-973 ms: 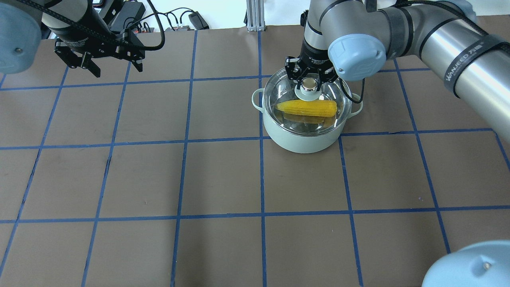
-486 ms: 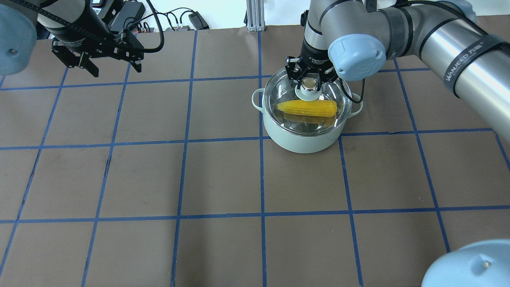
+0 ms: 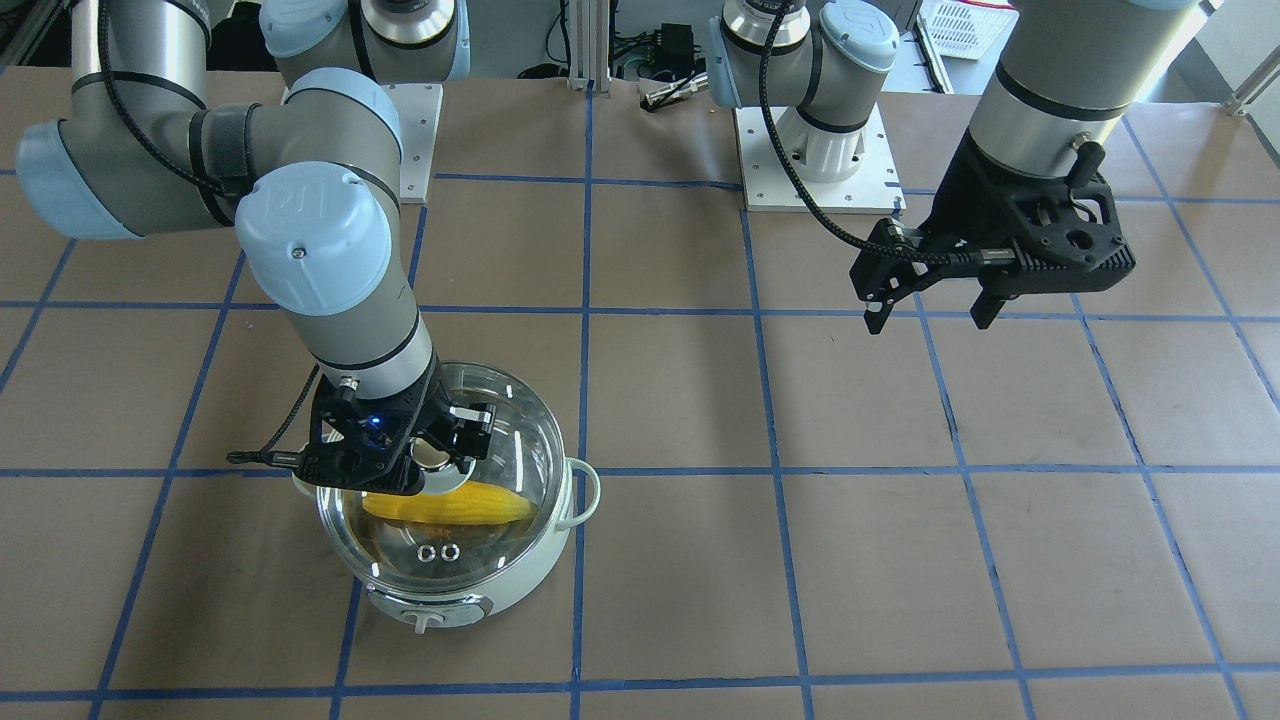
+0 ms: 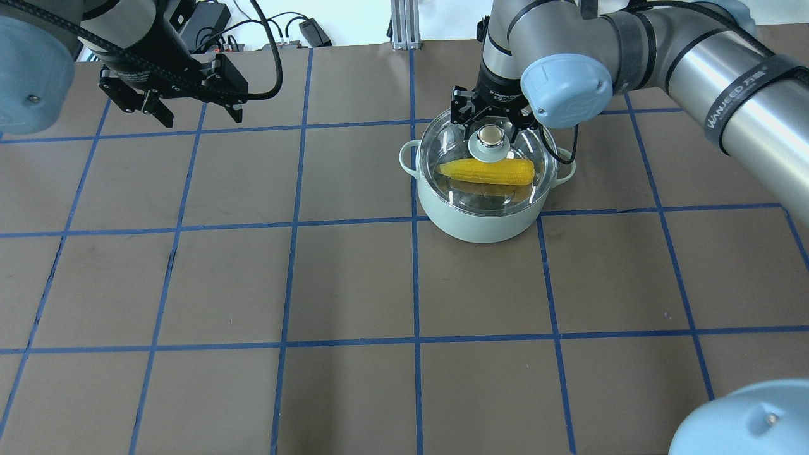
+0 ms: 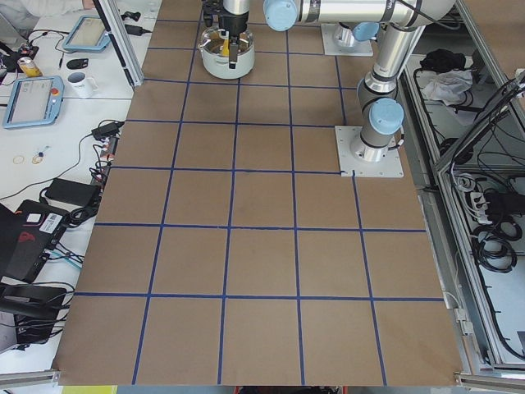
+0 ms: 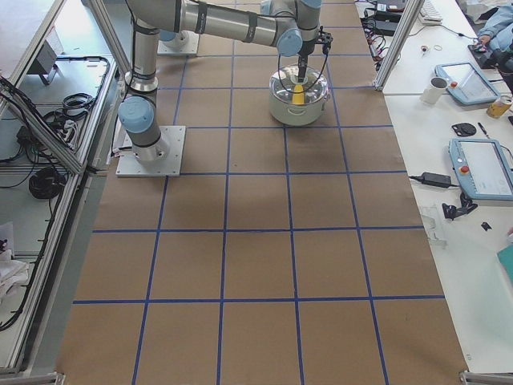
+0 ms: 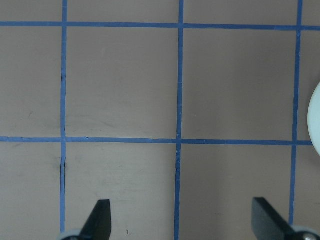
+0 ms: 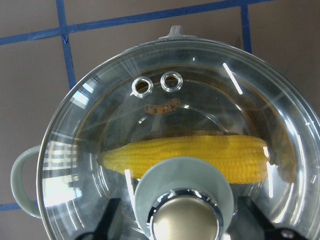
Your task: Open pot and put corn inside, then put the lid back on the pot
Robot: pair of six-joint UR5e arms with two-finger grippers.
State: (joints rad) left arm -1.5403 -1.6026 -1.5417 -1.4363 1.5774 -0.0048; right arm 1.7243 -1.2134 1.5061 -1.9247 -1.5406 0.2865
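Observation:
The mint-green pot (image 4: 480, 222) stands on the table with the glass lid (image 4: 450, 136) on it. The yellow corn (image 4: 486, 170) lies inside, seen through the glass. My right gripper (image 4: 490, 126) is open, its fingers spread on either side of the lid's knob (image 8: 185, 200) without touching it. The right wrist view shows the corn (image 8: 200, 155) under the lid (image 8: 100, 125). In the front view the pot (image 3: 470, 590) is at lower left. My left gripper (image 4: 202, 119) is open and empty, above the table far to the pot's left; it also shows in the front view (image 3: 929, 322).
Brown table paper with a blue tape grid (image 4: 414, 284) covers the surface. Cables and power adapters (image 4: 208, 19) lie beyond the far edge. The pot's side (image 7: 316, 120) shows at the right edge of the left wrist view.
My right gripper's fingers have spread apart and let go of the lid's knob; the lid rests on the pot. My left gripper has shifted to the right.

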